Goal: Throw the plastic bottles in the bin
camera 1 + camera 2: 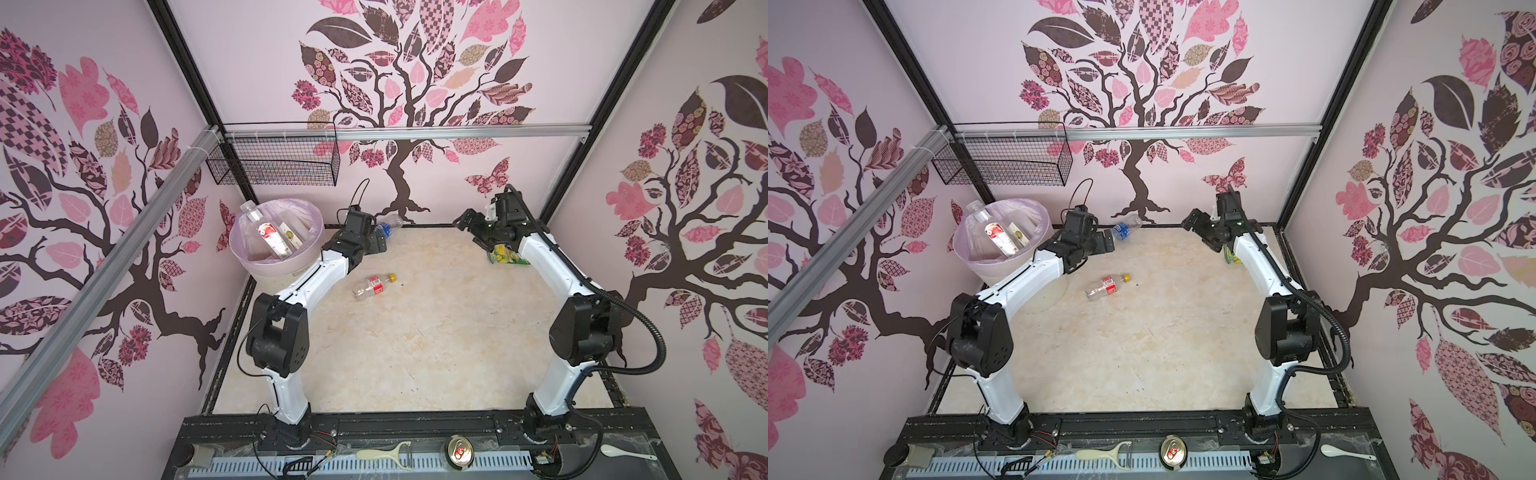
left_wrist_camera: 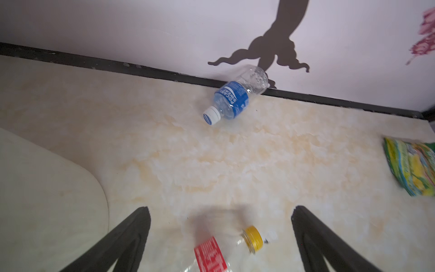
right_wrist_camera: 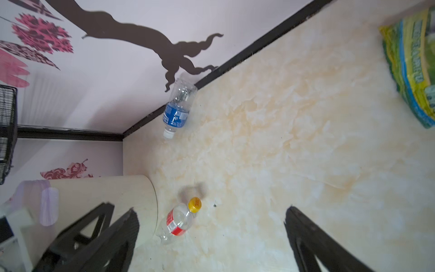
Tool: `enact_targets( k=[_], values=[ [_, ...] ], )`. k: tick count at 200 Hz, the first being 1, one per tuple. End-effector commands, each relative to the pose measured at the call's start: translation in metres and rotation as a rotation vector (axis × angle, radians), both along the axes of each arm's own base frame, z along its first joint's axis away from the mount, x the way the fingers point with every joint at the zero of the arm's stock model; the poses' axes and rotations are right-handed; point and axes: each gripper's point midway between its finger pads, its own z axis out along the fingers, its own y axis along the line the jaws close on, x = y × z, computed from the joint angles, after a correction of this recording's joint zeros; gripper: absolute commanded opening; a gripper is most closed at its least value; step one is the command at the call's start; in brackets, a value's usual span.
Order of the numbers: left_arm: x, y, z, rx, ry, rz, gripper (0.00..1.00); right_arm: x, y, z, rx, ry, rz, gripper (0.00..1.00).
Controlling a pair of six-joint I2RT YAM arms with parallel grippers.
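Note:
A clear plastic bottle with a red label and yellow cap [image 1: 374,286] [image 1: 1108,285] [image 2: 223,252] [image 3: 180,221] lies mid-table. Another with a blue label [image 1: 388,226] [image 1: 1125,228] [image 2: 235,97] [image 3: 177,110] lies against the back wall. The cream bin [image 1: 274,270] [image 1: 976,266] [image 2: 47,188] [image 3: 94,190] at the back left holds several bottles [image 1: 270,237]. My left gripper [image 1: 378,242] [image 1: 1105,243] [image 2: 221,209] hangs open and empty beside the bin, near the blue-label bottle. My right gripper [image 1: 467,226] [image 1: 1196,227] [image 3: 211,210] is open and empty at the back right.
A green-yellow snack packet [image 1: 505,255] [image 1: 1233,257] [image 2: 414,167] [image 3: 414,70] lies under the right arm. A black wire basket [image 1: 274,162] hangs on the back rail. On the front ledge sit a metal can [image 1: 459,453], a peeler [image 1: 382,453] and a spoon [image 1: 623,451].

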Motion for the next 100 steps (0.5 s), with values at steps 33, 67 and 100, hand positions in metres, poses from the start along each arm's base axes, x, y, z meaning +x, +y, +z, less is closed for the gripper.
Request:
enact_targets(
  k=[33, 67, 100],
  values=[
    [0.075, -0.009, -0.027, -0.025, -0.014, -0.019, 0.97, -0.038, 0.003, 0.010, 0.042, -0.025, 0.029, 1.00],
    [0.098, -0.007, -0.063, -0.166, 0.099, -0.012, 0.94, -0.045, 0.003, 0.008, 0.048, -0.025, 0.030, 1.00],
    [0.107, 0.006, -0.078, -0.333, 0.146, 0.060, 0.91, -0.049, 0.000, -0.001, 0.037, -0.017, 0.019, 1.00]
  ],
)
